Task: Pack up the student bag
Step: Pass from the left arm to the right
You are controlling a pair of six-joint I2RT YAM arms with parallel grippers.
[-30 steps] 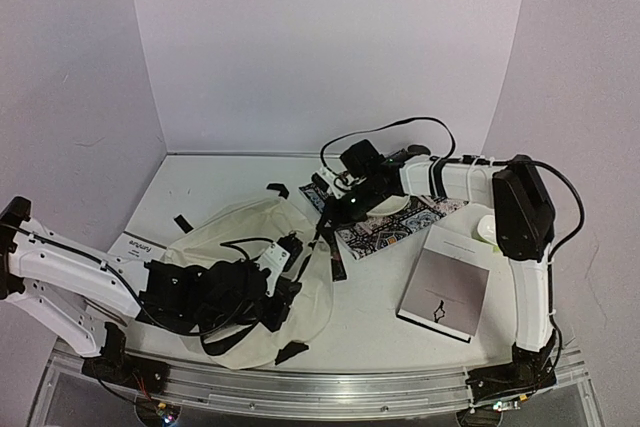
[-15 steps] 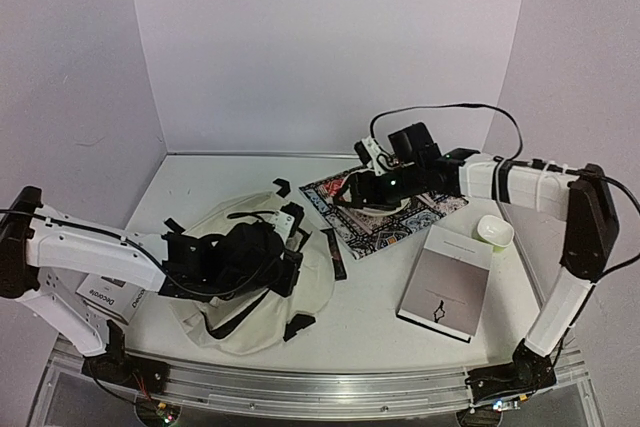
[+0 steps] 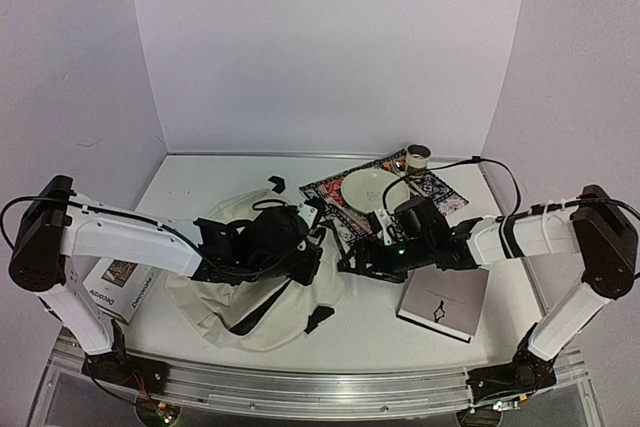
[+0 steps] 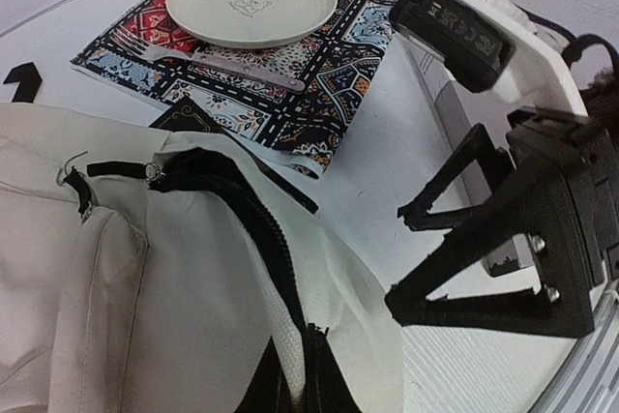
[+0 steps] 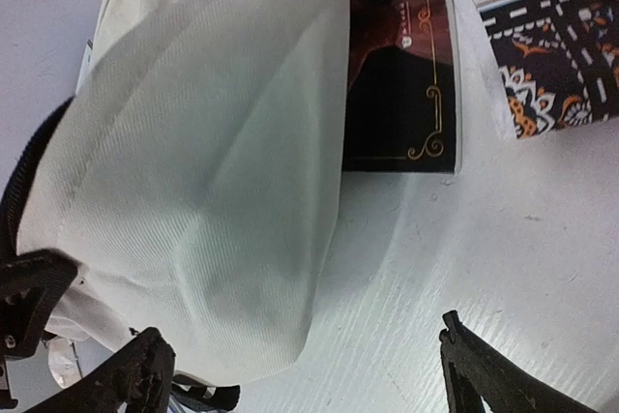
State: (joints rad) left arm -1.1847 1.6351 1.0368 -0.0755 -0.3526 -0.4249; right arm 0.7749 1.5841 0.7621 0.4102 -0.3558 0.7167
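One right hand [image 5: 300, 336] open, beside student bag [image 3: 258, 302]

The left arm [image 3: 120, 237] and right arm [image 3: 530, 232] are white with black joints, strung with black cables [image 3: 480, 158]. The fingers [image 4: 484, 313] are black open triangles.

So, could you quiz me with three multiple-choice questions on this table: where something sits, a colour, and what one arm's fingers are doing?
1. Where is the round plate?
A) inside the bag
B) on the patterned mat
C) on the grey book

2. What colour is the student bag?
A) red
B) green
C) cream

3. How are the right fingers?
A) spread open, gripping nothing
B) shut on the plate
C) shut on a fork

Answers:
1 B, the plate rests in the middle of the mat.
2 C, its fabric is cream with a black zipper.
3 A, the right wrist view shows both fingers wide apart.
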